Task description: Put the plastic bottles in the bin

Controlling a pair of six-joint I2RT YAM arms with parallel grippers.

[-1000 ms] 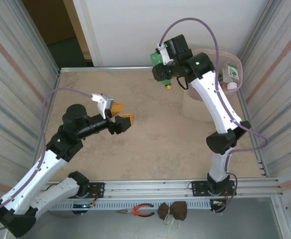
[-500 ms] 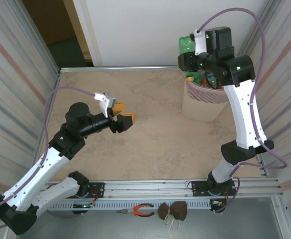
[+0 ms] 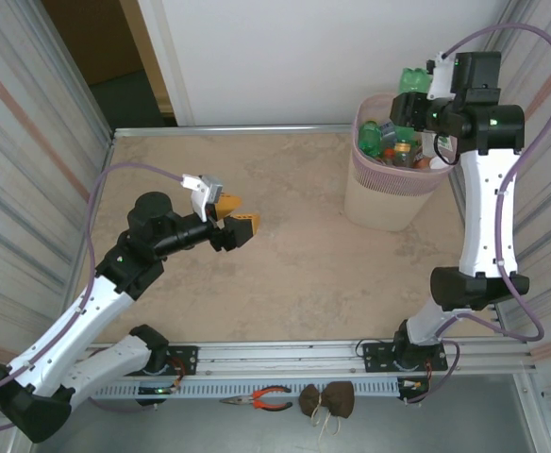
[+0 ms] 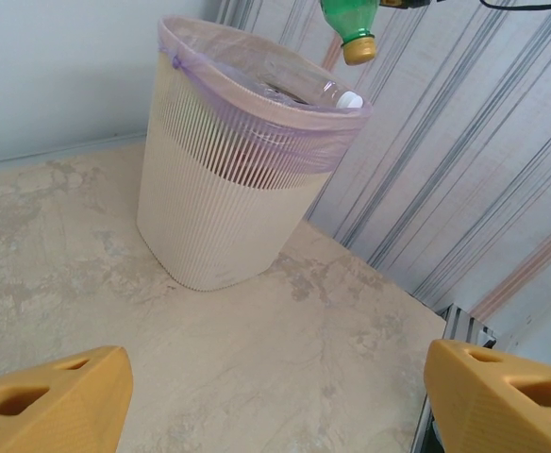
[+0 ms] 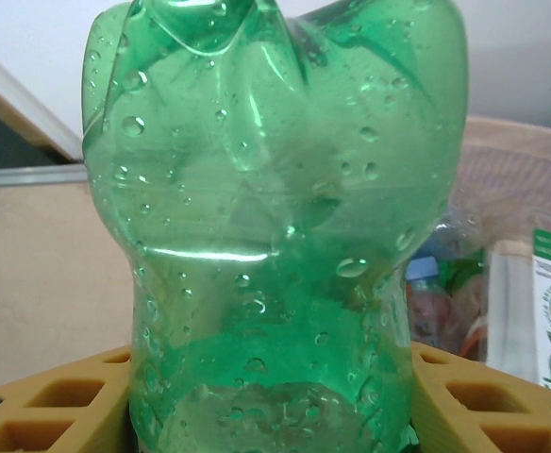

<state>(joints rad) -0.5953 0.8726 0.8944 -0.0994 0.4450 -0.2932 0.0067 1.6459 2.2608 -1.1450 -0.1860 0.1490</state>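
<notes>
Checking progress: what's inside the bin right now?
Several bottles lie piled inside the bin, green and clear ones. Anything deeper is hidden by them and the bin's wall.

The bin stands in the table's far right corner, bottles inside, one bottle above its rim.

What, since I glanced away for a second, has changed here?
The right pincer carried the green bottle rightward, from left of the bin to over it, and still grips it neck down. The left pincer stayed open, and the bin stayed put.
</notes>
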